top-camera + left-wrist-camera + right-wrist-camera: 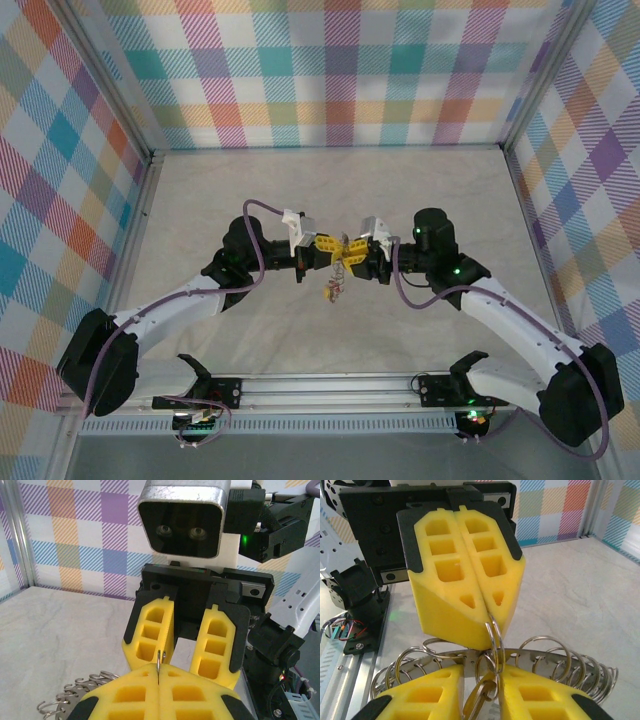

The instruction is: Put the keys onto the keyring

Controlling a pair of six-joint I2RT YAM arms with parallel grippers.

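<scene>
Two claws nose to nose above the tabletop [570, 590].
Left claw [487, 622] clamped on split ring [493, 632], keyring [535, 653] hanging just below; right claw [182, 665] parted around key [479, 696]. Thin ring could slip the foam, dropping everything.

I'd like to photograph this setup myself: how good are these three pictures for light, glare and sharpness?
Top external view: even light, faint shadows, walls leaning outward as with a wide lens, keys too tiny to read. Left wrist view: the left pincer, shut on a small ring, looks slightly soft; a green lamp glares. Right wrist view: crisp, with bright glints on the keyring's loops.
</scene>
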